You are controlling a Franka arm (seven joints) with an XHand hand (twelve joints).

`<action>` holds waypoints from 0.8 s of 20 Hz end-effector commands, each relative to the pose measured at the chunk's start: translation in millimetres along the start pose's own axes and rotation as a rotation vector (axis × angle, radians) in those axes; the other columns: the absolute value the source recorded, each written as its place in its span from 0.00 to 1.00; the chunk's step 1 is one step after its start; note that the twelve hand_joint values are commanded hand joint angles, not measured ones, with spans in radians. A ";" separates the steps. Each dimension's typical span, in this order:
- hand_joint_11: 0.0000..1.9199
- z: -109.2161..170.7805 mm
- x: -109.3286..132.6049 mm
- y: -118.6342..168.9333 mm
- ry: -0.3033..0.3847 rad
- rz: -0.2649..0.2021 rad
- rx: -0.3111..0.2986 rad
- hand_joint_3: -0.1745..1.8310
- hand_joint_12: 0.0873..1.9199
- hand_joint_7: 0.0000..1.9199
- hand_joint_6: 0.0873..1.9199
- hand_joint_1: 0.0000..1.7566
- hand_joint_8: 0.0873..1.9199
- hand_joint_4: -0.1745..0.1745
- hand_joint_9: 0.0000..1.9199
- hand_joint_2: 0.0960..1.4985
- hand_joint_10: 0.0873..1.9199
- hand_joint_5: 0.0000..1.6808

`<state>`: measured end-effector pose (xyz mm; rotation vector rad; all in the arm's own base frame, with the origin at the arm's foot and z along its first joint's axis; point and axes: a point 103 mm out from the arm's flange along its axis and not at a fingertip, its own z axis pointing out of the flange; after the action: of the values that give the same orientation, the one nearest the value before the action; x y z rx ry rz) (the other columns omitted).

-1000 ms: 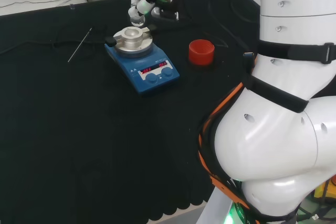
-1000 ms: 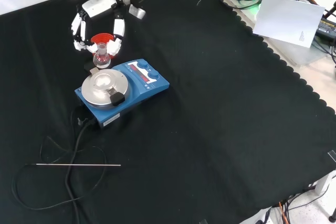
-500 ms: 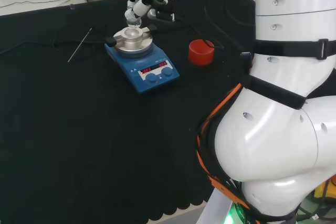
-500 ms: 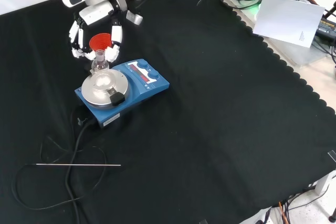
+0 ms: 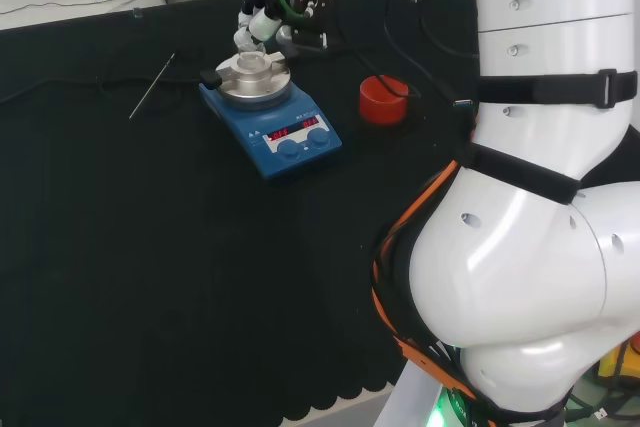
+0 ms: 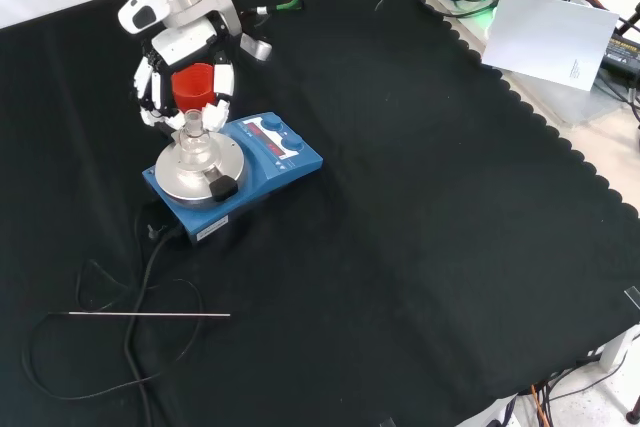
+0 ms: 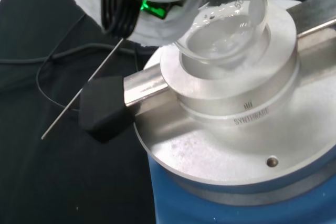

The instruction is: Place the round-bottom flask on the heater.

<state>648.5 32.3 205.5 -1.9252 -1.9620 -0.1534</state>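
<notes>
Black cloth bench: heater (image 6: 235, 172) centred under hand (image 6: 185, 57). We pinch flask (image 6: 193, 137) neck, bulb over plate recess; red ring (image 5: 384, 99) at 3 o'clock.

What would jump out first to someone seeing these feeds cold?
The hand holding a clear round-bottom flask by its neck, the bulb sitting in the metal well of the blue heater at the front view's upper left. Just beyond it stands a red cup-shaped stand, and a thin metal rod lies on the black cloth.
</notes>
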 end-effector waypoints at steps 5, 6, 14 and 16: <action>0.29 8.1 -3.0 3.9 -0.004 0.012 0.014 0.40 0.60 0.34 0.34 0.64 0.30 1.00 0.43 0.41 0.22 0.74; 0.29 8.4 -3.1 4.0 -0.004 0.013 0.014 0.40 0.60 0.34 0.34 0.64 0.30 1.00 0.43 0.41 0.22 0.74; 0.29 14.3 -4.2 7.8 -0.003 0.017 0.003 0.40 0.60 0.34 0.34 0.64 0.30 1.00 0.43 0.41 0.22 0.74; 0.29 14.6 -4.4 7.7 0.001 0.017 0.000 0.40 0.60 0.34 0.34 0.64 0.30 1.00 0.44 0.41 0.22 0.74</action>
<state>653.6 33.1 191.1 -1.9408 -1.9471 -0.1408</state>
